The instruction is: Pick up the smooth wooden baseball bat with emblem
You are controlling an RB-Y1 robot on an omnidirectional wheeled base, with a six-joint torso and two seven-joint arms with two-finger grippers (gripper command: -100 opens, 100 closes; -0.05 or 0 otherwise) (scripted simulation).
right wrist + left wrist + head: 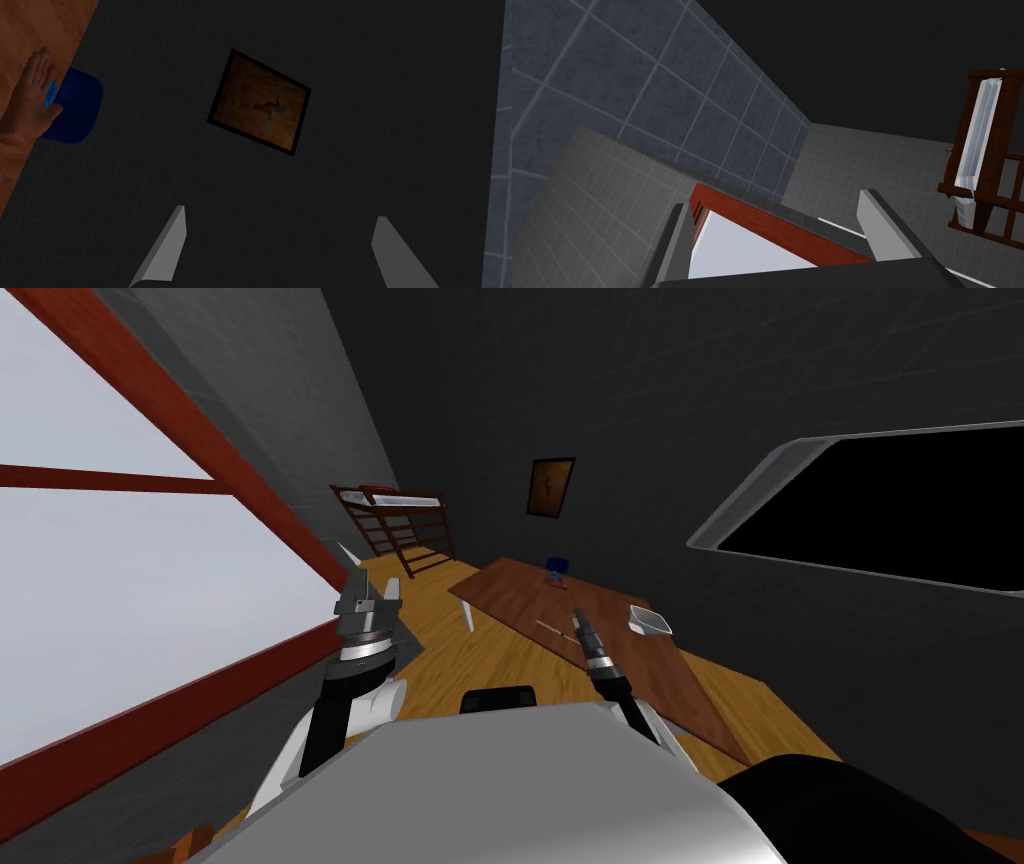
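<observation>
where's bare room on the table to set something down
Bare: on the table, the far stretch between the blue object and the bat, and its near end past the white tray. Crowded: the middle, where bat, right gripper and tray sit close.

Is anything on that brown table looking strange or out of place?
Yes, one thing. At the table's far end, a flesh-coloured hand shape lies against a dark blue object, which is strange to find on a table. I cannot tell what it is. The thin pale bat lies flat; nothing looks spilled.
</observation>
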